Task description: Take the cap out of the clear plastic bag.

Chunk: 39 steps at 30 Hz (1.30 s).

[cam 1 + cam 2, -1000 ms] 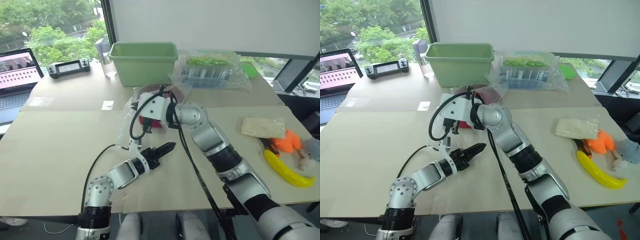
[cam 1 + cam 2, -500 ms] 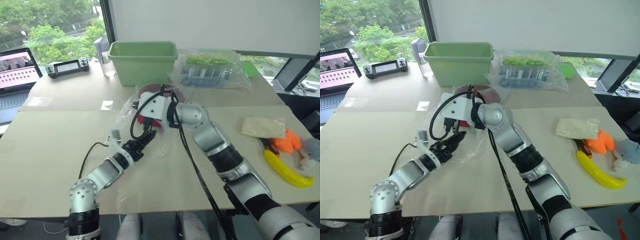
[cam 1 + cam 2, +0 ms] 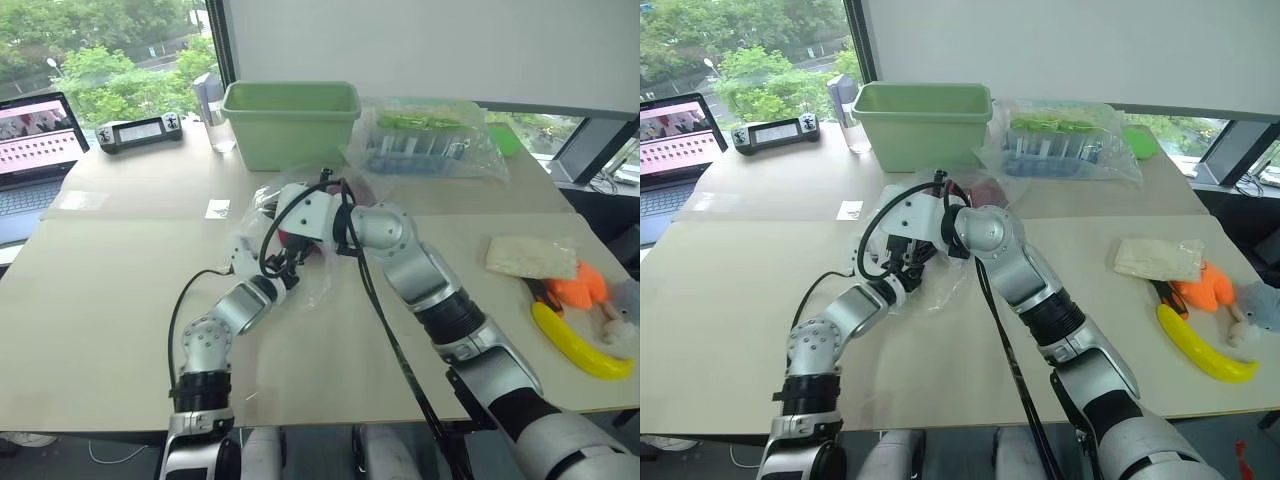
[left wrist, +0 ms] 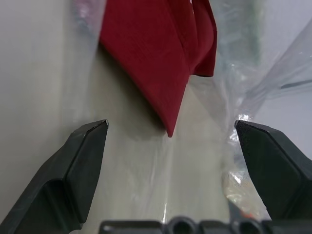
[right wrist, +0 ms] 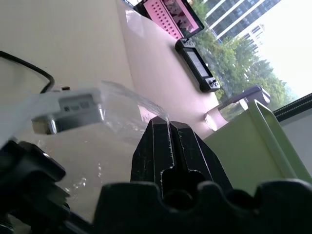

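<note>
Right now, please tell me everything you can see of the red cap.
The cap is dark red fabric, soft and folded, with one pointed corner hanging toward the table. It lies inside the clear plastic bag, whose glossy film wraps around it. The open left end effector faces that corner with a finger on each side, not touching it. The shut right end effector pinches the bag's film above. From the head views, a small red patch shows behind the arms.

Your right arm hides most of the cap (image 4: 156,53); its crown runs off the wrist view's edge; the clear plastic bag (image 3: 318,285) blurs there
</note>
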Available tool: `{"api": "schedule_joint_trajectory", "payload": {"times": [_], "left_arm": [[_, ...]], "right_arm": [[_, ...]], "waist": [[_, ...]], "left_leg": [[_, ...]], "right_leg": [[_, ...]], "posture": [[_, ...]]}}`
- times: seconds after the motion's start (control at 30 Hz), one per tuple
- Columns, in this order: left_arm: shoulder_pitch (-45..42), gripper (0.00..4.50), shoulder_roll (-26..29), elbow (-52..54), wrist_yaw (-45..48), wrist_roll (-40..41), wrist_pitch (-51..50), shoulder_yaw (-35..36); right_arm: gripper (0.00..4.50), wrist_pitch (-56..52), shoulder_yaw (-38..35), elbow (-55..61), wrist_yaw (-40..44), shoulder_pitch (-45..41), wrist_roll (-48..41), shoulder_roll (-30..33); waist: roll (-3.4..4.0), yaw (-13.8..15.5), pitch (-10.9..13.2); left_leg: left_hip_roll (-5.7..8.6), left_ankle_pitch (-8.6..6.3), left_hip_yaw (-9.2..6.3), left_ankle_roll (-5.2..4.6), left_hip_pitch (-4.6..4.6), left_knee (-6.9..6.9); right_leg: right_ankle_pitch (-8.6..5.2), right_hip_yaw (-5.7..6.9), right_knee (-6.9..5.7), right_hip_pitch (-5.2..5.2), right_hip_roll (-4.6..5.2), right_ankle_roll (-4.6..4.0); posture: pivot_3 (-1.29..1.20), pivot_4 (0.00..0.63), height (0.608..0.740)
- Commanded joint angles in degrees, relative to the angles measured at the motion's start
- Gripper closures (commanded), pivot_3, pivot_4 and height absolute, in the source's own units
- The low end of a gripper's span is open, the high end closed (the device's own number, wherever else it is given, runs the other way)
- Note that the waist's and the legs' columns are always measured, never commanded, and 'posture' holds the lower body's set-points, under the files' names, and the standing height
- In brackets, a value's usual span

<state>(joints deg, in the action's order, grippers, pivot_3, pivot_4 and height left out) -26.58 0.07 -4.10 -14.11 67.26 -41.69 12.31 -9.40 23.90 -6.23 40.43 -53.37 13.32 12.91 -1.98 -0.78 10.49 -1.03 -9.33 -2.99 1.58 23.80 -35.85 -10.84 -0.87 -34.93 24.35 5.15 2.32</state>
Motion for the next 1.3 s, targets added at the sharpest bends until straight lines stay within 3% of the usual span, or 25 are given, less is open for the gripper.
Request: {"api": "schedule_joint_trajectory", "payload": {"times": [0.03, 0.27, 0.5, 0.6, 0.93, 1.07, 1.3], "left_arm": [[-3.0, 0.0, -1.9, -4.5, 1.4, -3.1, 2.8, 1.2], [-8.5, 0.0, -3.6, -12.1, 4.6, -7.0, 4.5, 3.2], [-14.8, 0.0, -5.0, -26.6, 9.4, -10.8, 9.3, 7.1], [-16.2, 0.74, -5.7, -28.1, 11.2, -11.8, 10.2, 7.9], [-15.6, 4.36, -5.4, -24.6, 12.6, -13.5, 7.2, 9.0], [-14.7, 4.45, -5.4, -19.0, 10.9, -12.3, 3.2, 8.8], [-10.4, 4.45, -5.2, 1.3, -4.4, -4.2, -8.8, 10.0]], "right_arm": [[4.49, -0.5, -1.6, 3.0, -0.8, -1.1, 0.3, 0.0], [4.49, -1.4, -1.5, 4.4, -0.7, -0.6, 0.3, 0.4], [4.49, -2.2, -1.5, 5.1, -0.6, -0.6, 0.3, 0.6], [4.5, -2.5, -1.5, 5.4, -0.5, -0.6, 0.2, 0.9], [4.5, -2.0, -2.2, 4.1, -0.9, -0.6, -0.2, 1.6], [4.5, -0.3, -2.2, 2.3, -1.2, -0.2, 0.4, 2.9], [4.5, 3.1, -0.3, 0.0, -2.3, 0.4, 1.8, 2.5]], "waist": [[0.0, 0.0, 0.0], [-0.01, 0.0, 0.0], [-0.01, 0.1, 0.0], [-0.01, 0.0, 0.0], [-0.02, -0.2, 0.0], [-0.02, -0.2, 0.0], [-0.04, -0.5, 0.0]], "left_leg": [[0.0, 0.0, -0.01, 0.0, 0.01, 0.0], [0.01, 0.0, -0.01, 0.0, 0.0, -0.01], [0.02, 0.0, -0.03, 0.0, 0.0, -0.01], [0.02, 0.0, -0.03, 0.0, 0.0, -0.01], [0.01, 0.0, -0.03, 0.01, 0.02, 0.07], [0.02, -0.01, -0.03, 0.01, 0.02, 0.06], [0.01, -0.01, -0.04, 0.01, 0.03, 0.14]], "right_leg": [[-0.01, 0.01, 0.01, 0.0, 0.0, 0.01], [-0.02, 0.02, 0.0, -0.02, 0.01, 0.02], [-0.02, 0.05, 0.03, -0.04, 0.02, 0.03], [-0.02, 0.06, 0.03, -0.04, 0.02, 0.04], [0.02, 0.06, 0.02, 0.01, 0.02, 0.19], [0.03, 0.05, 0.03, 0.0, 0.03, 0.2], [0.0, 0.03, 0.05, 0.04, 0.03, 0.23]], "posture": [[0.0, 0.15, 0.74], [0.0, 0.15, 0.74], [0.0, 0.15, 0.74], [0.0, 0.15, 0.74], [0.0, 0.15, 0.74], [0.0, 0.15, 0.74], [0.0, 0.15, 0.74]]}}
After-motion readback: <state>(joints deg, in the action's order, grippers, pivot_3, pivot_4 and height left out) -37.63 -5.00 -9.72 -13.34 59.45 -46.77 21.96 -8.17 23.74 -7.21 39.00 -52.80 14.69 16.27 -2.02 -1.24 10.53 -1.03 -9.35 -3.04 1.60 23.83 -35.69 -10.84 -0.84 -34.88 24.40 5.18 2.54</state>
